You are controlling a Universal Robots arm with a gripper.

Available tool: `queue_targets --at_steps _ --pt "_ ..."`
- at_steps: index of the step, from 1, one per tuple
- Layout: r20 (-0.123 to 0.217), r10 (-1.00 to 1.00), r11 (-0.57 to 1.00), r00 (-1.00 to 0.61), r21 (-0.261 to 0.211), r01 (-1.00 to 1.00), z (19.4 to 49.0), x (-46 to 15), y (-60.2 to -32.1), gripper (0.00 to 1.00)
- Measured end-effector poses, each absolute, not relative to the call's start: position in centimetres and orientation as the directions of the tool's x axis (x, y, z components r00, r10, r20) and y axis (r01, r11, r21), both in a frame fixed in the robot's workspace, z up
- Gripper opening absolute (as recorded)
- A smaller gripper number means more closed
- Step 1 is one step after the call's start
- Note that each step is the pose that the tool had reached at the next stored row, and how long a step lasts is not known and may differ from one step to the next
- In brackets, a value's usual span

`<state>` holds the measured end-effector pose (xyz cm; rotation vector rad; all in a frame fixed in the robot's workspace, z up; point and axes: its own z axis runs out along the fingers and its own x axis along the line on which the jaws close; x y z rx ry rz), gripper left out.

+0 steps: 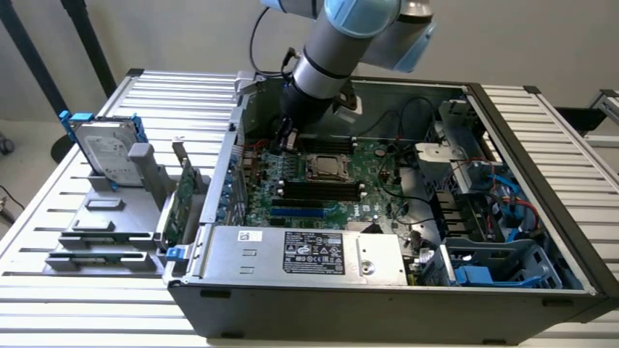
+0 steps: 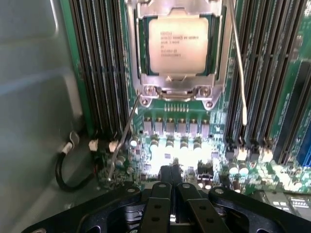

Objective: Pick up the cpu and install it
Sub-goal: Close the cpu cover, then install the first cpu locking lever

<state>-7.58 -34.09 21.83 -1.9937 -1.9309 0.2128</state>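
Observation:
The cpu (image 2: 178,44), a small square chip with a dull silver top and printed text, lies flat in the metal socket frame (image 2: 146,77) on the green motherboard. In the exterior view the cpu (image 1: 326,166) sits mid-board inside the open computer case. My gripper (image 2: 170,171) hovers over the board a short way from the socket, fingers pressed together with nothing between them. In the exterior view the gripper (image 1: 283,143) hangs at the back of the case, on the exterior view's left of the socket. Two thin wire levers (image 2: 238,73) stand beside the frame.
Rows of memory slots (image 2: 97,73) flank the socket on both sides. The case wall (image 2: 34,97) and a black cable (image 2: 65,170) lie close by. A grey power supply box (image 1: 309,254) fills the case front. A hard drive with blue rails (image 1: 106,152) stands on a rack outside.

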Motion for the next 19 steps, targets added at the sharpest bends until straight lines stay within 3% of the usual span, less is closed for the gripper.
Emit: queue_targets --at_steps 19 --pt "0.142 0.987 -0.020 0.074 -0.354 0.935 21.84 -7.63 -34.09 0.11"
